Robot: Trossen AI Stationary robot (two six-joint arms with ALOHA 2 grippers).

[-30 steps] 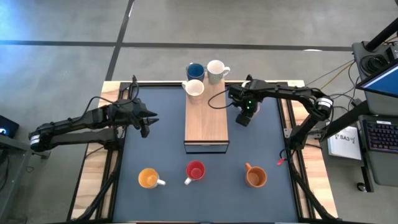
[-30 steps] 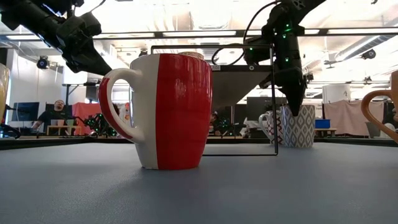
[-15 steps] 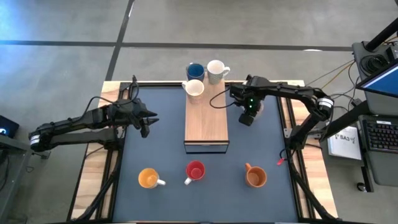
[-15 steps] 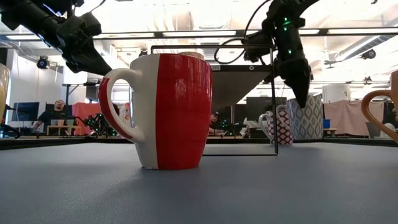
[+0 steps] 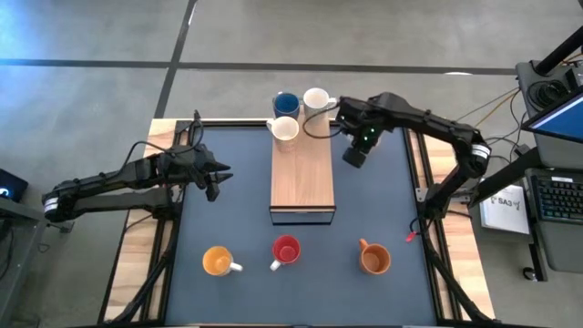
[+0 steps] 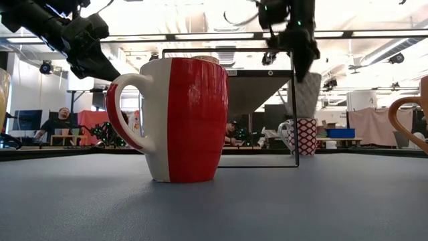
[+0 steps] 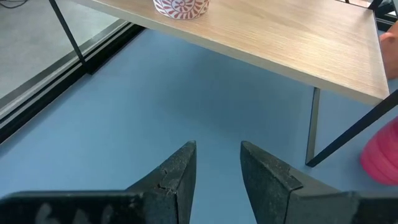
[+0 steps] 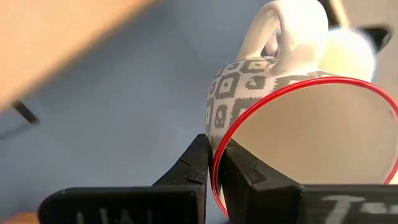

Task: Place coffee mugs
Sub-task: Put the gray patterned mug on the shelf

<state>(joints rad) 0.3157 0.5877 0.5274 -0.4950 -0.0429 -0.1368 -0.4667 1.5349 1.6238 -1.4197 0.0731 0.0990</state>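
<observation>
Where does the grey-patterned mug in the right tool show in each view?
High: hidden under the right tool, beside the board's far end.
Low: grey-patterned mug held in the air, upper right of centre.
Left wrist: not in it.
Right wrist: centre-right, rim pinched between the fingers.
Shared landmark: the light-wood board.

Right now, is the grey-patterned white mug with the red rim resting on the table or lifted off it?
Lifted. In the low view the patterned mug hangs above the tabletop, and the right gripper is shut on its red rim.

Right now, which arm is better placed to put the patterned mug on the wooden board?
The right. Its tool already pinches the patterned mug's rim, lifted beside the board. The left tool hovers empty, off to the board's other side.
</observation>
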